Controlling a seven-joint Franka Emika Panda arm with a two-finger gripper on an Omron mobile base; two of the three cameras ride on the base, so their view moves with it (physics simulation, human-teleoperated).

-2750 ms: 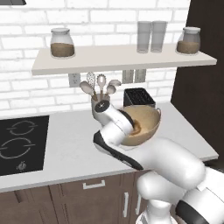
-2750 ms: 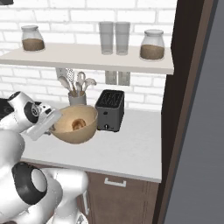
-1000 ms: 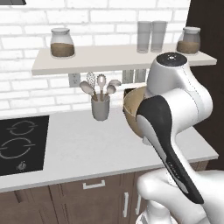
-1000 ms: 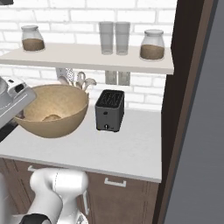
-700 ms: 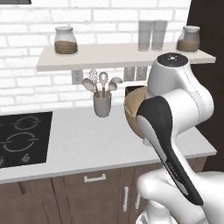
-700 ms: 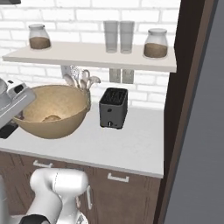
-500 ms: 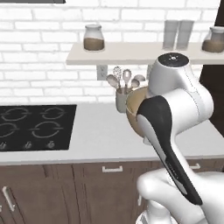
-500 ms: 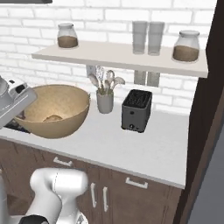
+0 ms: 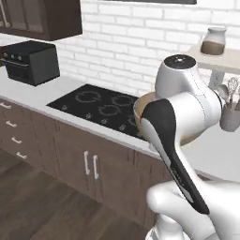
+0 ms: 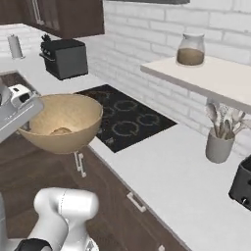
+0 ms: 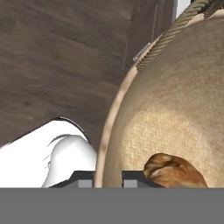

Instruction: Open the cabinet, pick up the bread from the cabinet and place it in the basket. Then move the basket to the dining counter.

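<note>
Right base view: the basket (image 10: 63, 122) is held up off the table (image 10: 162, 171) by its rim, gripped by the pincer (image 10: 19, 115); the bread (image 10: 61, 131) is sat inside it; cooktop (image 10: 125, 120) is seen just behind.

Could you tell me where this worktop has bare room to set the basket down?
The white worktop lies bare between the cooktop and the utensil cup. It is crowded by the wall, where the cup and black toaster stand.
</note>
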